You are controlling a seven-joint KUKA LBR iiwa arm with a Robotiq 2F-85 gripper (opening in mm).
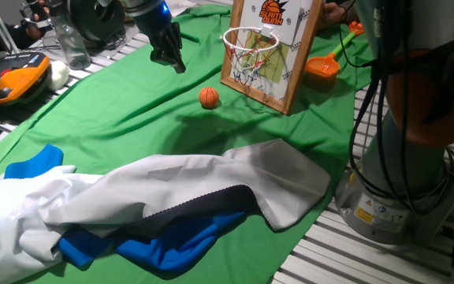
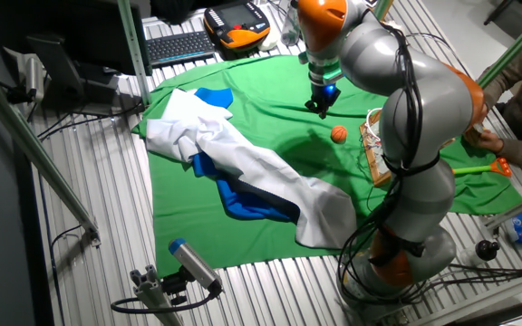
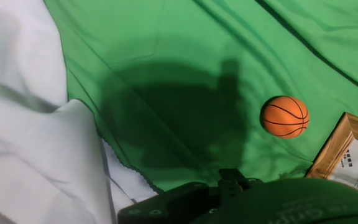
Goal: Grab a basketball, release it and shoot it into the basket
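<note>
Jaws are hard to read: in one fixed view the gripper (image 1: 172, 57) is hanging dark above the green cloth (image 1: 132, 110) with its fingers pointing down and nothing between them, but whether they are apart or together I cannot tell, and the hand view is showing only dark parts of the hand along its bottom edge. The gripper is hovering clear of the cloth, casting a broad shadow that is showing in the hand view. The basketball (image 1: 209, 97) is lying on the green cloth, apart from the gripper and just beside the lower front corner of the basket (image 1: 268, 49); in the hand view the ball (image 3: 284, 116) is sitting near the wooden frame corner (image 3: 340, 146). The basket is standing upright, its white rim and white, red and blue net facing the ball. Behind it an orange toy shovel (image 1: 325, 63) is lying on the cloth. Nearer the camera, a white garment (image 1: 187, 189) is lying crumpled over a blue one (image 1: 164, 248). The arm's grey base (image 1: 416, 158) is standing at the table's edge.
</note>
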